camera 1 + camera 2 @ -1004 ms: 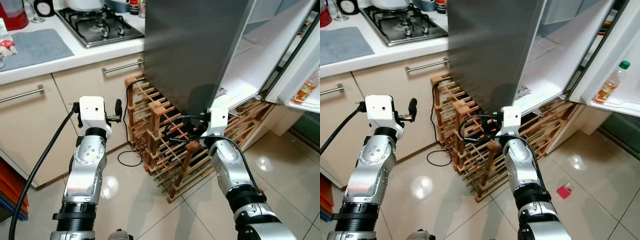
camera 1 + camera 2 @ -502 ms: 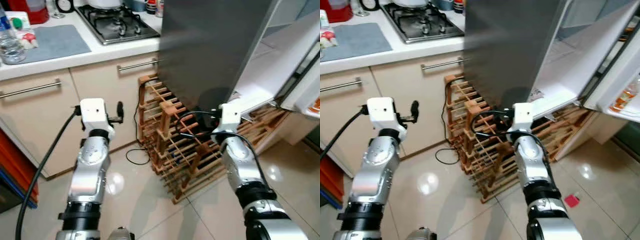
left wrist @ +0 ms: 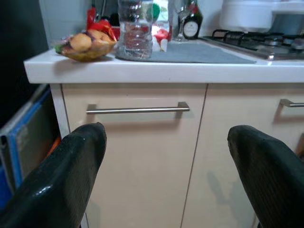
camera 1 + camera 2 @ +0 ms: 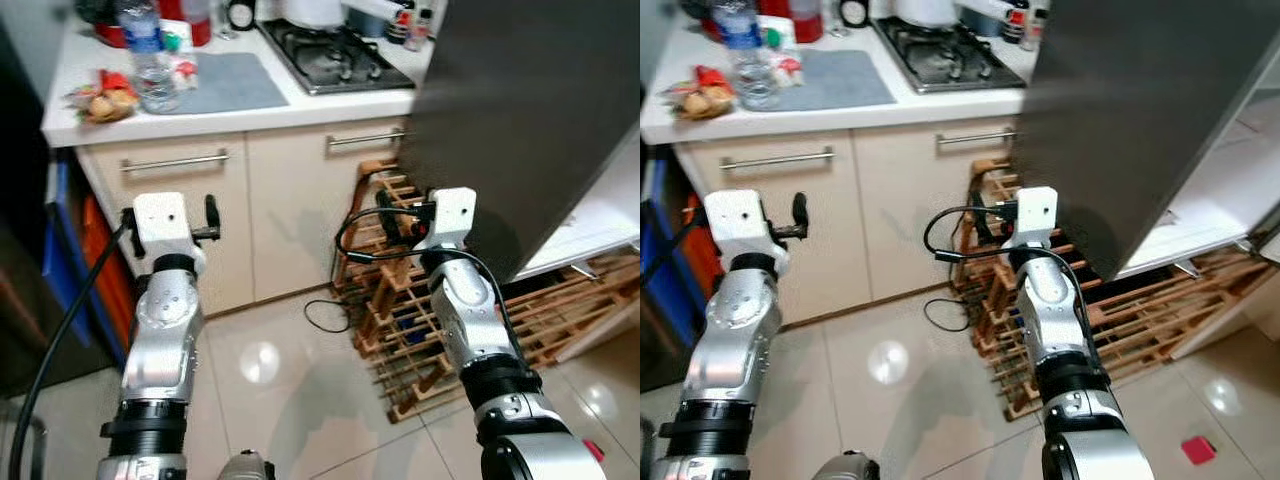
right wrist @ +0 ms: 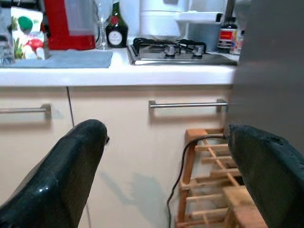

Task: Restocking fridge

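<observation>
The grey fridge (image 4: 530, 120) stands at the right, with a white inner ledge (image 4: 600, 220) showing at its open front. A clear water bottle (image 4: 150, 60) stands on the white counter (image 4: 240, 115) at the far left, next to a small heap of wrapped food (image 4: 100, 100); the bottle (image 3: 137, 28) sits above a drawer handle. My left gripper (image 3: 166, 135) is open and empty, held up facing the cream cabinets. My right gripper (image 5: 167, 130) is open and empty too, raised in front of the cabinets beside the fridge.
A wooden wine rack (image 4: 420, 330) stands on the floor against the fridge, with a black cable (image 4: 325, 315) beside it. A gas hob (image 4: 335, 60) is set in the counter. Blue and orange flat items (image 4: 75, 240) lean at the left. A small red thing (image 4: 1196, 449) lies on the tiles.
The camera has swung left: the counter end with the bottle has come into view and the open fridge door has slid out at the right. Both arms keep their raised pose.
</observation>
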{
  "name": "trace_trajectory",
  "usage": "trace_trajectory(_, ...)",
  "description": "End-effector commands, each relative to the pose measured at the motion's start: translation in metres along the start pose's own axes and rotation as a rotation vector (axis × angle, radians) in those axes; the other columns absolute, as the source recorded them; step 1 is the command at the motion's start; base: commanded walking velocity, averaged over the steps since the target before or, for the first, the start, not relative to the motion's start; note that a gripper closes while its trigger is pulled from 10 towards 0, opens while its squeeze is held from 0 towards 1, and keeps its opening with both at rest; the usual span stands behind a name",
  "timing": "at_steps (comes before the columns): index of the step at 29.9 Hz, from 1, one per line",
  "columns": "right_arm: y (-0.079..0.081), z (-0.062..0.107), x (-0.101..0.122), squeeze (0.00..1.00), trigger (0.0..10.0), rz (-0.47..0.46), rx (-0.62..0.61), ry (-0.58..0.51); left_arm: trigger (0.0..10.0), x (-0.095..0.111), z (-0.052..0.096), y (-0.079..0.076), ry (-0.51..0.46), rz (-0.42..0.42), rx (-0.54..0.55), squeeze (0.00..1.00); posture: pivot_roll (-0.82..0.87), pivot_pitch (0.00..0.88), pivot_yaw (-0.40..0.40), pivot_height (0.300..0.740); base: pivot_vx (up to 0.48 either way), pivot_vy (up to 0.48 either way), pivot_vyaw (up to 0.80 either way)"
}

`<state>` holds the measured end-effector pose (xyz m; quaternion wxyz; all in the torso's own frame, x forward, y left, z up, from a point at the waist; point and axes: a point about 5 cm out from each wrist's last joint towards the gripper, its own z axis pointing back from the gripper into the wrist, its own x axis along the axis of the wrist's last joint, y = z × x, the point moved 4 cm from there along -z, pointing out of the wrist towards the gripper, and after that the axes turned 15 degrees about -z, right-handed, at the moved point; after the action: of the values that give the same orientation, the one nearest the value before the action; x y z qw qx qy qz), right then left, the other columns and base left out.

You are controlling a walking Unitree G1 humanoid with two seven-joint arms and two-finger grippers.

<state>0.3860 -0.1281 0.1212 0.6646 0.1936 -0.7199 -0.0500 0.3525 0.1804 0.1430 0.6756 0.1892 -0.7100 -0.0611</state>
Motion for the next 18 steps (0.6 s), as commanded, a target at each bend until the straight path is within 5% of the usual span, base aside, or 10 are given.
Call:
trace_trajectory(1, 0.0, 0.001, 0.0, 0.0, 10.0, -0.015, -0.011, -0.013, 10.0, 0.007, -0.004, -0.014, -0.018, -0.002, -0.045, 0.0, -0.08, 0.0, -0.028, 0.74, 0.0, 0.0, 0.57)
trace_trajectory(6, 0.002, -0.002, 0.002, 0.0, 10.0, -0.037, -0.005, -0.014, 10.0, 0.014, -0.002, -0.042, -0.029, 0.035, -0.157, 0.0, -0.11, 0.0, 0.018, 0.74, 0.0, 0.0, 0.55)
trace_trajectory(18, 0.014, 0.002, -0.012, 0.0, 10.0, -0.041, 0.035, 0.031, 10.0, 0.022, -0.014, -0.025, -0.058, 0.006, -0.127, 0.0, -0.08, 0.0, 0.014, 0.74, 0.0, 0.0, 0.54)
